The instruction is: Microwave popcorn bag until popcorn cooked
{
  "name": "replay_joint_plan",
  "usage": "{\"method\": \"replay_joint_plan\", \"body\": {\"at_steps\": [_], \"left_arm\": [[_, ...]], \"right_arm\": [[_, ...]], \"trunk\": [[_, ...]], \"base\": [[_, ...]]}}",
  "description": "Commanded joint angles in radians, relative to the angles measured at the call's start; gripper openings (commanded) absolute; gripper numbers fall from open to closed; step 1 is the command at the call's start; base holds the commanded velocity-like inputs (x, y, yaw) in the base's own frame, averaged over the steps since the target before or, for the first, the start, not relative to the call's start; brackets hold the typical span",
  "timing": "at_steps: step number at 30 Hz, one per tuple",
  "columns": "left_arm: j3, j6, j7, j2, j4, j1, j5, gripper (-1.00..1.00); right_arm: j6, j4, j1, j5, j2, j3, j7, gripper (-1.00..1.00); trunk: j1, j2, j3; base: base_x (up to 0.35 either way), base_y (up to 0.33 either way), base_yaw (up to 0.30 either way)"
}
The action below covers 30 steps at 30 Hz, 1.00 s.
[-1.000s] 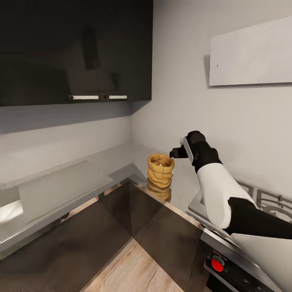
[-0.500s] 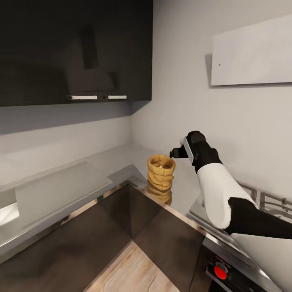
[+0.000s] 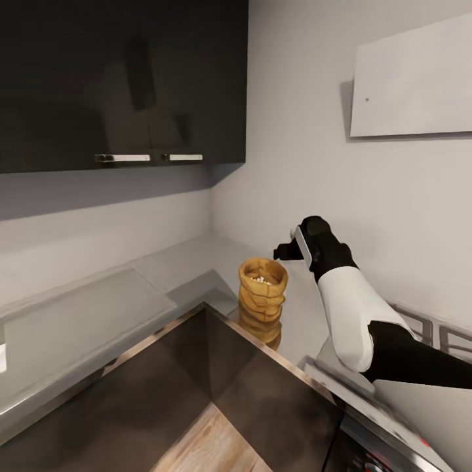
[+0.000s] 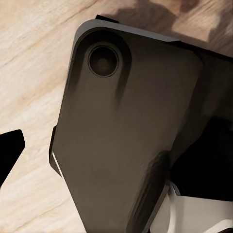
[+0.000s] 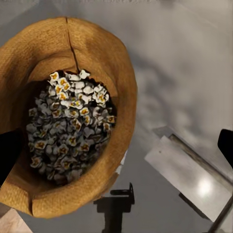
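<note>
The tan popcorn bag (image 3: 262, 289) stands upright on the grey countertop (image 3: 177, 262), near its inner corner. In the right wrist view the bag (image 5: 104, 63) is seen from above, with whitish popcorn (image 5: 70, 128) inside it. My right gripper (image 3: 283, 250) hovers just above and to the right of the bag's rim. It (image 5: 116, 150) is open, its fingertips (image 5: 8, 153) wide apart and holding nothing. My left gripper (image 4: 116, 155) hangs over the wooden floor beside the robot's dark body, with one fingertip (image 4: 10, 150) far out at the side. The microwave is out of view.
Dark wall cabinets (image 3: 124, 78) hang over the countertop's left run. A white hood (image 3: 413, 78) is on the right wall above the gas hob (image 3: 426, 328). A pale flat slab (image 3: 78, 314) lies on the worktop at left. Dark base cabinets (image 3: 196, 373) meet wooden floor (image 3: 210, 446).
The head view has swung, so the hob and the oven's red knob have slid out toward the lower right. The right gripper holds its place beside the bag's rim.
</note>
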Motion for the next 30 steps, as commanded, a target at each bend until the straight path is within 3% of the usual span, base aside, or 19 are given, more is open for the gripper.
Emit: {"method": "replay_joint_plan", "body": {"at_steps": [1, 7, 20, 29, 30], "left_arm": [[0.001, -0.001, 0.0, 0.0, -0.001, 0.0, 0.004, 1.0], [0.001, -0.001, 0.0, 0.0, -0.001, 0.0, 0.004, 1.0], [0.002, -0.003, 0.0, 0.0, -0.004, 0.0, 0.003, 1.0], [0.001, -0.003, 0.0, 0.0, -0.004, 0.0, 0.003, 1.0], [0.001, -0.003, 0.0, 0.0, -0.004, 0.0, 0.003, 1.0]], "right_arm": [[0.003, -0.001, -0.001, 0.005, 0.001, -0.006, 0.002, 1.0], [-0.114, 0.088, -0.002, 0.005, 0.001, -0.007, 0.0, 1.0], [-0.129, 0.072, 0.022, 0.011, 0.001, -0.012, 0.0, 1.0], [-0.179, 0.081, 0.059, 0.015, 0.0, -0.012, 0.0, 1.0], [-0.338, 0.084, 0.09, 0.015, 0.0, -0.012, 0.0, 1.0]], "trunk": [[0.0, -0.001, -0.001], [0.0, -0.001, -0.001], [0.0, -0.001, -0.001], [0.0, -0.001, -0.001], [0.0, -0.001, -0.001]], "base": [[0.115, 0.0, 0.0], [0.024, 0.0, 0.0], [0.0, 0.0, 0.0], [0.0, 0.0, 0.0], [0.0, 0.0, 0.0]]}}
